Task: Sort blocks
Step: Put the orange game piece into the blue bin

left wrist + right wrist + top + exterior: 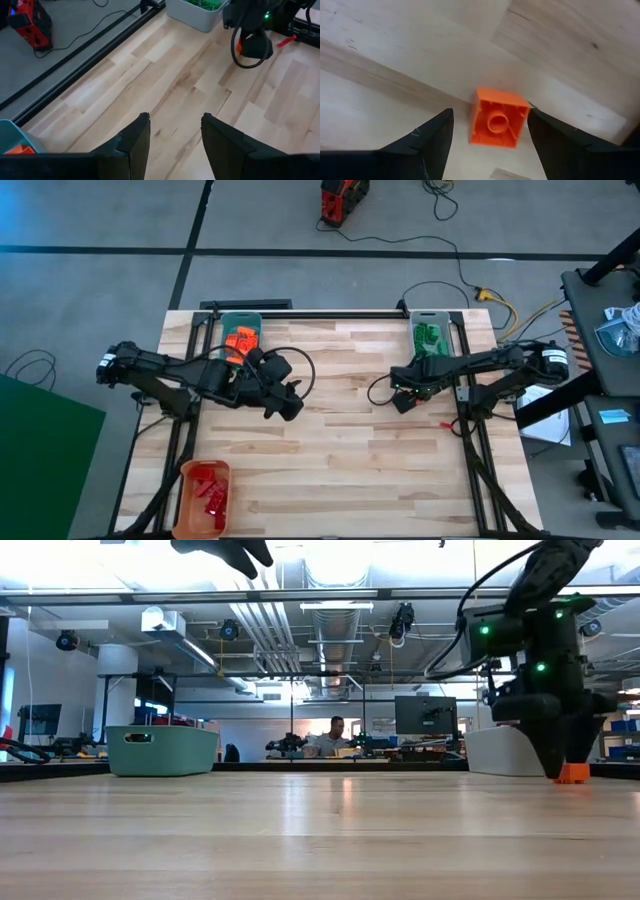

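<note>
High view: bins [430,317] mostly filled; right gripper [487,145], open, straddles one orange block [497,124] at 3 o'clock; left gripper [172,131] open, empty.

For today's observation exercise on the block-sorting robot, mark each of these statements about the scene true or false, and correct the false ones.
1. The right gripper stands open around a small orange studded plastic brick on the wooden table. True.
2. That brick lies with its studs facing up. False: the right wrist view shows its hollow underside.
3. The left gripper holds a green brick. False: its fingers are open with nothing between them, above bare wood.
4. The grey rectangular plastic bin at the far right of the table holds green bricks. True.
5. The orange rectangular plastic bin at the near left corner holds orange bricks. False: its bricks are red; orange ones lie in the teal rectangular plastic bin.
</note>
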Robot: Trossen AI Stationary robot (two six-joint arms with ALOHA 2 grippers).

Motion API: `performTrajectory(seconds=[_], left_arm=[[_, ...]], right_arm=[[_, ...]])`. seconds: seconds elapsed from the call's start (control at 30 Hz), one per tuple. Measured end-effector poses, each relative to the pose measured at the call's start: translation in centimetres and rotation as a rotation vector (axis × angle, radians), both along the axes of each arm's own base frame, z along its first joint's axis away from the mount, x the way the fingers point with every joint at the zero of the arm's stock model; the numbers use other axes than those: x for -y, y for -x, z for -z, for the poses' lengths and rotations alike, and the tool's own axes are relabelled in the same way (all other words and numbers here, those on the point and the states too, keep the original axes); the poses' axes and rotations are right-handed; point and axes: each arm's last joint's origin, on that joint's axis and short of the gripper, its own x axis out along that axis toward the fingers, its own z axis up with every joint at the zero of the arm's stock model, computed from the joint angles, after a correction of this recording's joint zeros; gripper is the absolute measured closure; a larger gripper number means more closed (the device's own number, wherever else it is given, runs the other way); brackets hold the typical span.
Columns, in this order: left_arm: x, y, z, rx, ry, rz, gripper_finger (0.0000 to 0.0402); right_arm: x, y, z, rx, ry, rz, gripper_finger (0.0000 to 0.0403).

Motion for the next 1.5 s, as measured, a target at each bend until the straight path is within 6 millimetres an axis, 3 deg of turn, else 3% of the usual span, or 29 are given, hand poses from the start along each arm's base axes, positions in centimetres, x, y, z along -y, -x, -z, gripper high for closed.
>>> performTrajectory(seconds=[0.4, 0.8, 0.97, 1.1, 1.23, 1.5], left_arm=[[0.0, 0.0, 0.0, -0.002, -0.001, 0.0, 0.0247], [0.0, 0.0, 0.0, -0.004, -0.001, 0.001, 0.0247], [0.1, 0.0, 0.1, -0.021, 0.031, 0.043, 0.0247], [0.3, -0.1, 0.1, -0.038, 0.063, 0.096, 0.0247], [0.4, -0.3, 0.0, -0.035, 0.049, 0.148, 0.0247], [0.5, -0.9, -0.5, -0.002, -0.019, 0.225, 0.0247]], right_arm=[[0.2, -1.0, 1.0, 0.035, -0.043, -0.033, 0.0199], [0.2, -1.0, 0.9, 0.048, -0.051, -0.036, 0.0271], [0.1, -0.9, 0.6, 0.071, -0.055, -0.029, 0.027], [0.0, -0.9, -0.9, 0.16, -0.056, -0.013, 0.0265], [0.1, -1.3, -3.6, 0.305, -0.024, -0.015, 0.0271], [0.4, -2.7, -9.5, 0.765, 0.062, 0.001, 0.0271]])
